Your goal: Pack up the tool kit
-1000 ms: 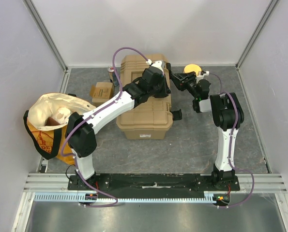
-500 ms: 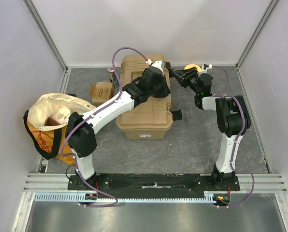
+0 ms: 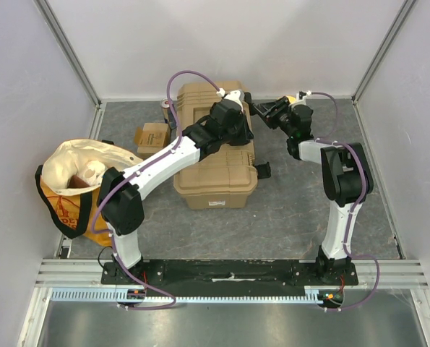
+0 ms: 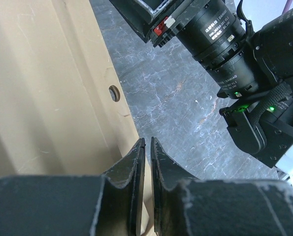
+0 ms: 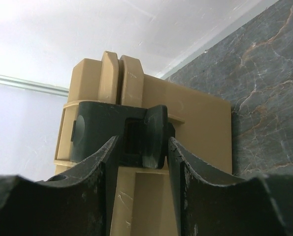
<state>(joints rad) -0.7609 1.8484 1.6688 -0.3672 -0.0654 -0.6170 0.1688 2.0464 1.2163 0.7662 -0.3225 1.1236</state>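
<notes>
Tan toolbox (image 3: 216,155) sits closed mid-table with the left arm (image 3: 164,155) lying across its lid; cloth bag (image 3: 77,173) and cardboard box (image 3: 151,136) are on its left. Left gripper (image 4: 147,147) is nearly pinched and empty at the toolbox's right edge. Right gripper (image 5: 140,142) is spread, fingers flanking the black side latch (image 5: 112,130).

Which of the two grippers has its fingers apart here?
The right gripper: its fingers are spread at the black latch of the toolbox. The left gripper has its fingers nearly together, holding nothing, beside the toolbox wall.
</notes>
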